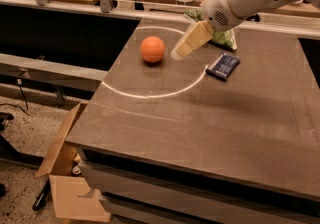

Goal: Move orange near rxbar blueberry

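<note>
The orange (152,49) is a round bright fruit on the dark table, left of centre at the far side. The rxbar blueberry (223,66) is a flat navy bar lying to the orange's right, about two orange widths away. My gripper (180,53) hangs from the white arm that comes in from the upper right. Its pale fingers point down and left, just right of the orange and above the table, between the orange and the bar. It holds nothing that I can see.
A green and white snack bag (222,37) lies behind the gripper at the table's far edge. A white arc is marked on the table (200,118). A cardboard box (65,178) stands on the floor at the left. A counter with papers runs behind.
</note>
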